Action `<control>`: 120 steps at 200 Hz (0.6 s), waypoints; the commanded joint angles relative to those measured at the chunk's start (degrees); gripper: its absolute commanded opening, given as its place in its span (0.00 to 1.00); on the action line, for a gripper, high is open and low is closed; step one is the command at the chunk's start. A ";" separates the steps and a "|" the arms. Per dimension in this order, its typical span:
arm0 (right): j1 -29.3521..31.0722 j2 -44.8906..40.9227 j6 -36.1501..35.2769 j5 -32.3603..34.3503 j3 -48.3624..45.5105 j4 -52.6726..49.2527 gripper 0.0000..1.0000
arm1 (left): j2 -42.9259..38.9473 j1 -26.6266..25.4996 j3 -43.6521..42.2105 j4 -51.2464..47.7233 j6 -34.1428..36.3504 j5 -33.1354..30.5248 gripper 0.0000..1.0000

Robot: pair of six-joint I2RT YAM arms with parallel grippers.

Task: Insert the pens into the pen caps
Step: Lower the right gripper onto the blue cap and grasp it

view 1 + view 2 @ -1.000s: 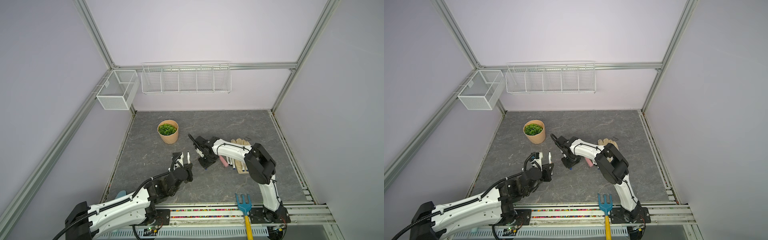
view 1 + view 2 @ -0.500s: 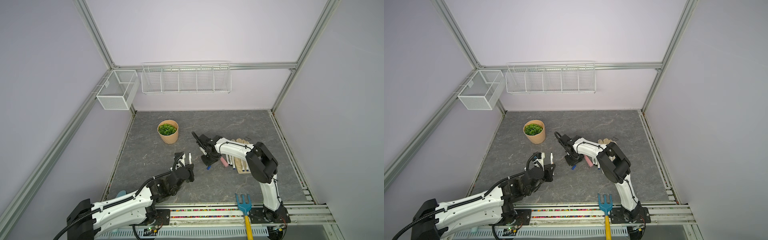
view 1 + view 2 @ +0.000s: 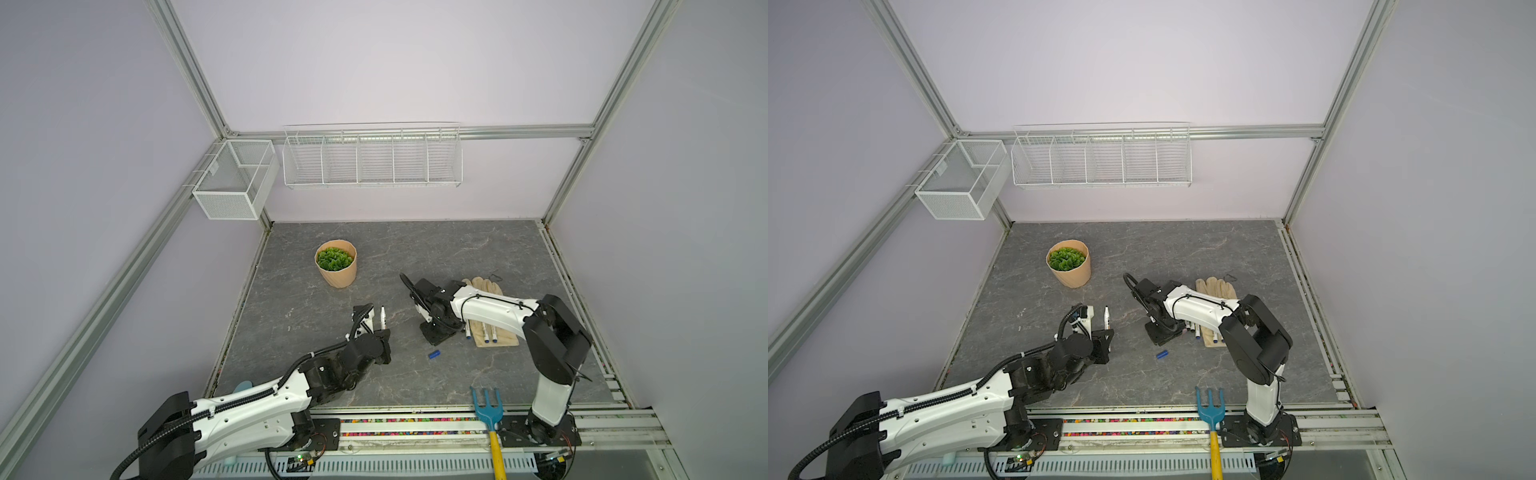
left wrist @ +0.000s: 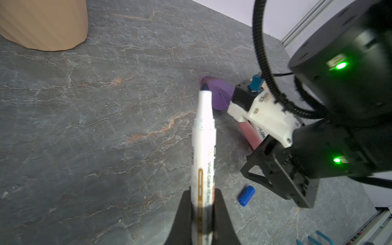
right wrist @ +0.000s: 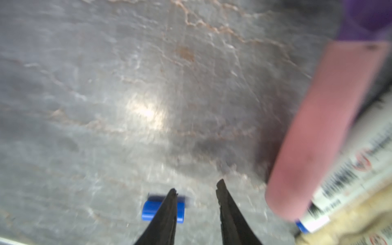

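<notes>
My left gripper (image 4: 203,193) is shut on a white pen (image 4: 203,135) with its dark tip bare, held up off the table in both top views (image 3: 382,316) (image 3: 1106,316). A blue pen cap (image 3: 434,354) (image 3: 1162,354) lies loose on the table, also in the left wrist view (image 4: 246,195). My right gripper (image 5: 197,188) hangs open just above the table with nothing between its fingers. The cap (image 5: 148,209) sits outside them, partly behind one finger (image 5: 167,210). Several more pens (image 3: 484,332) lie on the glove behind the right arm.
A pink-handled trowel (image 5: 318,131) with a purple blade (image 4: 218,93) lies beside the right gripper, next to beige gloves (image 3: 486,286). A potted plant (image 3: 336,268) stands at the back left. A blue hand rake (image 3: 487,409) rests at the front edge.
The right gripper has shifted to the right. The blue cap, close under it before, now lies farther forward but still close to it. The left gripper with its pen has edged right.
</notes>
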 commanded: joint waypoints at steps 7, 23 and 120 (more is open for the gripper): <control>1.56 -5.98 -1.66 1.30 -3.32 -3.88 0.44 | 0.19 0.09 1.01 0.86 0.08 0.47 0.00; 3.42 -8.13 -1.14 2.12 -6.21 -5.83 0.48 | -0.11 0.10 0.90 0.61 0.02 0.42 0.00; 9.50 -5.95 1.35 -1.85 -15.65 -3.57 0.54 | -3.16 0.09 0.26 -2.33 0.17 -0.60 0.00</control>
